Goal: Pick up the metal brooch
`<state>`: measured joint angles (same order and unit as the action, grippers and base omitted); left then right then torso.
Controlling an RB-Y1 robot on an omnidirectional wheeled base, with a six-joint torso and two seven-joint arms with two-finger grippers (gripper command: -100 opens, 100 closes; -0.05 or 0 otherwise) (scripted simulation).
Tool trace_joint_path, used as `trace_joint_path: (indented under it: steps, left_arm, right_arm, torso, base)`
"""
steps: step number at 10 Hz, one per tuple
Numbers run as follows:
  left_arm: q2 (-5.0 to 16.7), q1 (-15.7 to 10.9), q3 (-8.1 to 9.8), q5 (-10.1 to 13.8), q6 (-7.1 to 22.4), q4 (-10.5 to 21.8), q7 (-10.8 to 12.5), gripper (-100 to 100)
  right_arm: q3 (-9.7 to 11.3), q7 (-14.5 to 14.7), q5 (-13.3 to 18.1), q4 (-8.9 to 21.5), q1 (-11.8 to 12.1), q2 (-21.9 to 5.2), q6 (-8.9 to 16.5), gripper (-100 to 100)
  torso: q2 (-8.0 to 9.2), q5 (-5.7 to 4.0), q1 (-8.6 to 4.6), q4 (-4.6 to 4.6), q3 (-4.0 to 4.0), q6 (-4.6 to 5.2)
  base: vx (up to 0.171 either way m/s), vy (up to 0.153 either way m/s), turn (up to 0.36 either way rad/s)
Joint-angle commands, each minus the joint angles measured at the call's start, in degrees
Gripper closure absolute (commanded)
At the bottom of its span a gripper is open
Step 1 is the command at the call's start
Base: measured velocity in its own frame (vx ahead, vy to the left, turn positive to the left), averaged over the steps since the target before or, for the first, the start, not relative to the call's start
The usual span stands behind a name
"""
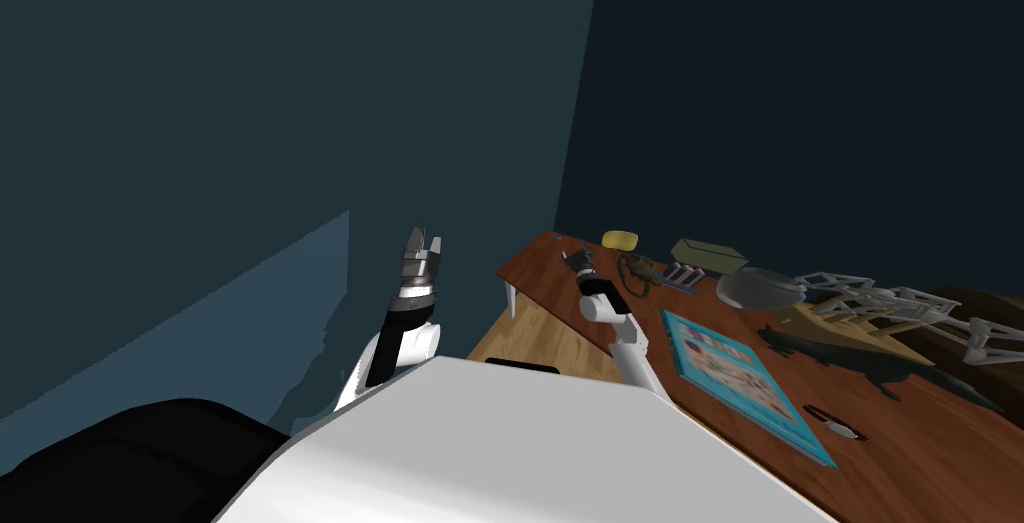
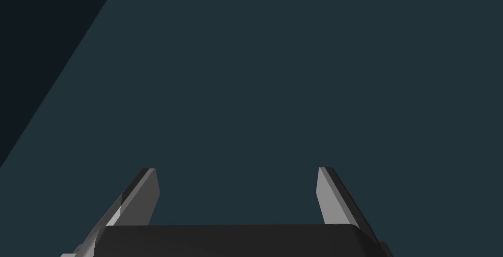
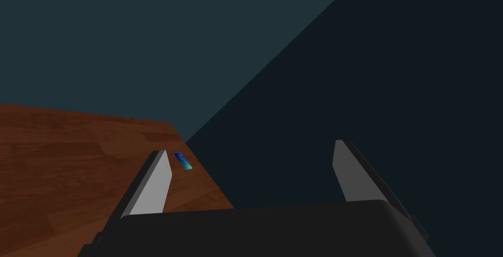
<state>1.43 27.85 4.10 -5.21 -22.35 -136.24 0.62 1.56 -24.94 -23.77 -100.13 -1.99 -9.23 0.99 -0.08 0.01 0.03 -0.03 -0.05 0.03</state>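
Right end effector (image 1: 574, 257) is wide open and empty over the table's (image 1: 900, 447) far corner. Brooch (image 1: 640, 274) (dark ornate piece, my guess) lies just to its right. Left end effector (image 1: 423, 242) is wide too, farther off.

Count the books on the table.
1. The blue book lies flat on the table beside a small red-and-silver object; the table runs off the picture, so more may be hidden.
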Motion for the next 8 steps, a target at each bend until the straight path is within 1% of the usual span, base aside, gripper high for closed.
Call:
trace_joint_path:
  steps: [1,2,3,4,5,6,7,8]
  left_arm:
    - [0.0,0.0,0.0,0.0,0.0,0.0,0.0,0]
    - [0.0,0.0,0.0,0.0,0.0,0.0,0.0,0]
    - [0.0,0.0,0.0,0.0,0.0,0.0,0.0,0]
    - [0.0,0.0,0.0,0.0,0.0,0.0,0.0,0]
    - [0.0,0.0,0.0,0.0,0.0,0.0,0.0,0]
    - [0.0,0.0,0.0,0.0,0.0,0.0,0.0,0]
    - [0.0,0.0,0.0,0.0,0.0,0.0,0.0,0]
    - [0.0,0.0,0.0,0.0,0.0,0.0,0.0,0]
  right_arm:
    - [-0.56,-2.18,-1.29,2.18,-1.64,-0.23,2.86,-100]
    - [-0.56,-2.18,-1.29,2.18,-1.64,-0.23,4.24,-100]
    - [-1.05,-4.11,-2.34,3.85,-3.27,-0.58,6.5,-100]
    - [-1.05,-4.11,-2.34,4.75,-3.27,-0.58,7.29,-100]
    - [-1.61,-6.03,-3.27,6.41,-4.84,-0.98,9.6,-100]
    - [-1.61,-6.03,-3.27,7.37,-4.84,-0.98,10.37,-100]
    - [-2.23,-7.94,-4.08,8.84,-6.34,-1.43,12.9,-100]
    - [-2.23,-7.94,-4.08,10.03,-6.34,-1.43,13.47,-100]
  torso:
    - [0.0,0.0,0.0,0.0,0.0,0.0]
    - [0.0,0.0,-0.01,0.0,0.0,0.0]
    - [0.02,0.0,0.0,0.01,0.01,-0.01]
    - [0.0,0.0,-0.03,0.0,0.0,0.0]
    - [0.01,-0.01,-0.02,0.0,0.0,0.0]
    - [0.0,0.0,-0.03,0.0,0.0,0.0]
    - [0.02,-0.01,-0.02,0.0,0.01,0.0]
    - [0.01,-0.01,-0.05,0.0,0.01,0.0]
  base:
    - [0.021,0.01,-0.021]
    - [0.015,0.008,-0.013]
    - [0.021,0.005,-0.027]
    - [0.02,0.004,-0.013]
    - [0.019,0.007,-0.042]
    - [0.017,0.005,-0.016]
    - [0.016,0.0,-0.04]
    - [0.014,-0.001,-0.019]
